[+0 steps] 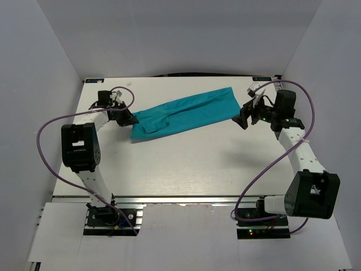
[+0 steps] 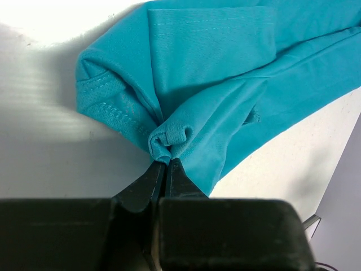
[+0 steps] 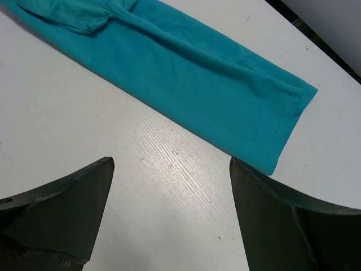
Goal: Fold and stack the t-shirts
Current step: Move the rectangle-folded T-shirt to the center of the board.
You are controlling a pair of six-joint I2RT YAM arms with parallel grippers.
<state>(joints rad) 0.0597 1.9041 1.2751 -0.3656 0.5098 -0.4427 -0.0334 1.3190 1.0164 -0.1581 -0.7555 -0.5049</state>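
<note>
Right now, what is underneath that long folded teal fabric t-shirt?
The teal fabric t-shirt lies on the flat white table, which shows all around it. Anything beneath the cloth is covered.

Black two-finger left gripper (image 2: 165,165), upper left of top view, jaws pressed together, pinching a bunched edge of the teal soft fabric t-shirt (image 2: 214,84). Black two-finger right gripper (image 3: 171,164), upper right, jaws spread wide. White-and-black left arm (image 1: 84,149) and right arm (image 1: 302,155) reach up-frame from bottom bases, elbows outward.
</note>
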